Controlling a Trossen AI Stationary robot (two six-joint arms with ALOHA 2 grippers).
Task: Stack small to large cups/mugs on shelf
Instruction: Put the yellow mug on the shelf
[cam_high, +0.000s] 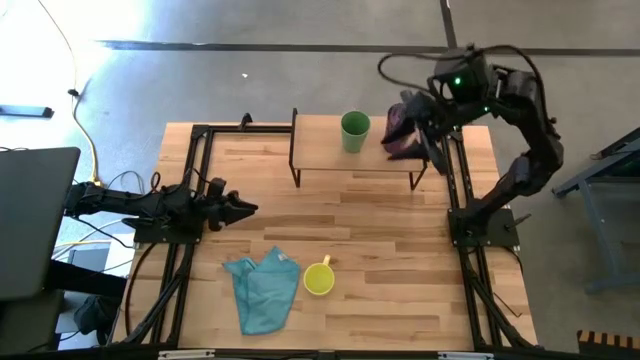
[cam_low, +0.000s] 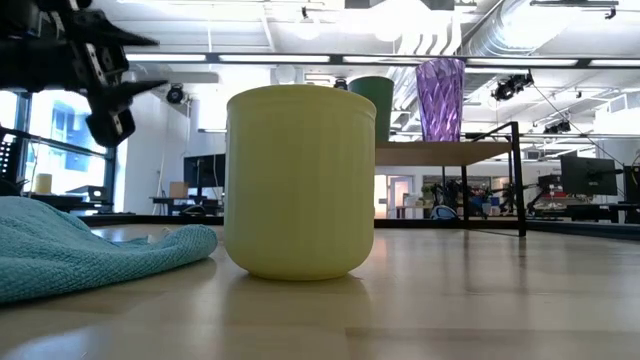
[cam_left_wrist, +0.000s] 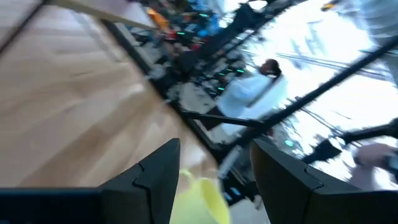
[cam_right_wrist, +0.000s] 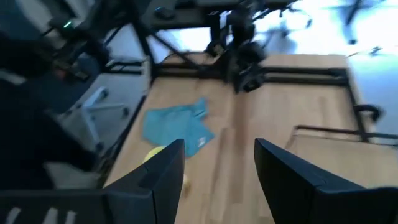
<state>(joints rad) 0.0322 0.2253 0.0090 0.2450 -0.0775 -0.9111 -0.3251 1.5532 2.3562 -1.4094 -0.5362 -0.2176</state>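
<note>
The purple tumbler (cam_high: 402, 131) stands upright on the right end of the small wooden shelf (cam_high: 340, 160), and it also shows in the low view (cam_low: 440, 98). The green cup (cam_high: 354, 131) stands on the shelf to its left. The yellow mug (cam_high: 318, 279) stands on the table near the front, beside the teal cloth. My right gripper (cam_high: 428, 140) is open just right of the tumbler; nothing lies between its fingers in its wrist view (cam_right_wrist: 217, 146). My left gripper (cam_high: 248, 209) is open above the table's left half, pointing right, empty.
A teal cloth (cam_high: 262, 290) lies crumpled on the table left of the yellow mug. Dark metal frames run along the table's left and right sides. Bare wood lies between the shelf and the mug. A person in white shows beyond the table (cam_left_wrist: 252, 93).
</note>
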